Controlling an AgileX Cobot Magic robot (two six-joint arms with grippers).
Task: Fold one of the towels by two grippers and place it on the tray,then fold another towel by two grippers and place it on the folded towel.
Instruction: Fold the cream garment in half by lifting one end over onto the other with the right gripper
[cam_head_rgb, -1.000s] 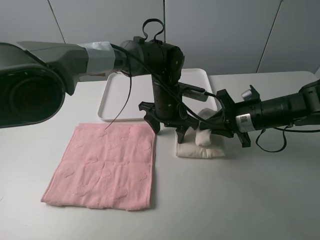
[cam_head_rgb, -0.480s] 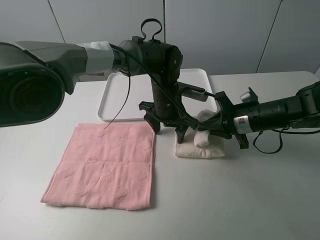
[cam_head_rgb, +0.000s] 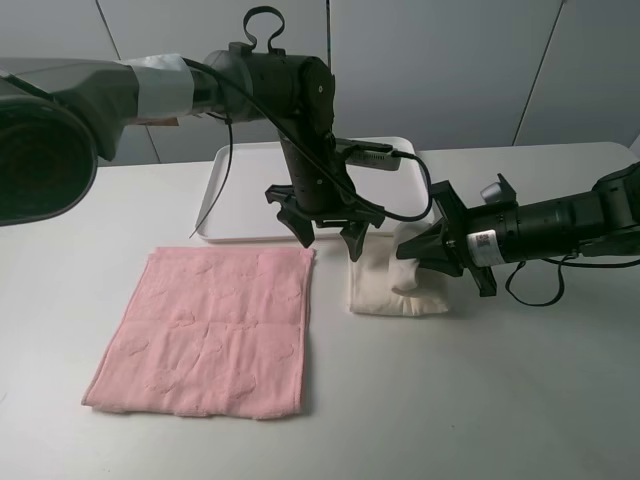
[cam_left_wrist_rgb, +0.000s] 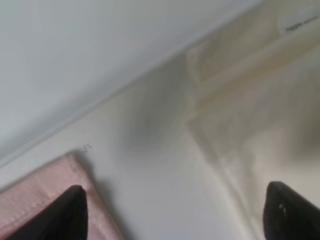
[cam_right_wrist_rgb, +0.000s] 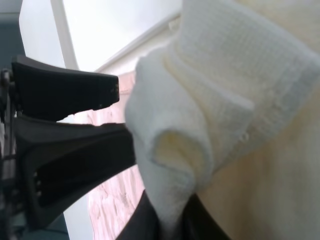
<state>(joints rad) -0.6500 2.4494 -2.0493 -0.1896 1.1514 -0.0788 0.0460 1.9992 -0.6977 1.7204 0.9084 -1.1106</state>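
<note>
Far left on the table (cam_head_rgb: 520, 400), the pink towel (cam_head_rgb: 205, 330) lies flat and unfolded. Behind it sits the white tray (cam_head_rgb: 240, 200), nothing on it. The left gripper (cam_head_rgb: 328, 236) hangs between tray and towels, its fingers (cam_head_rgb: 303, 230) spread wide, holding nothing, tips above the gap between the pink towel's corner and the cream towel (cam_head_rgb: 395, 295). The left arm crosses in front of the tray's right half. The cream towel lies folded on the table just off the tray's front right corner. From the right, the right gripper (cam_head_rgb: 420, 250) reaches in low, its fingers pinched tight on a raised fold.

The left wrist view shows the pink towel's hem (cam_left_wrist_rgb: 35, 195) and the cream towel's layered edges (cam_left_wrist_rgb: 250, 115), bare table between them, with a small label (cam_left_wrist_rgb: 300, 22) the high camera misses. The right wrist view shows the fold bunched between the dark fingers (cam_right_wrist_rgb: 205, 227), with the left gripper (cam_right_wrist_rgb: 75, 150) just beyond.
</note>
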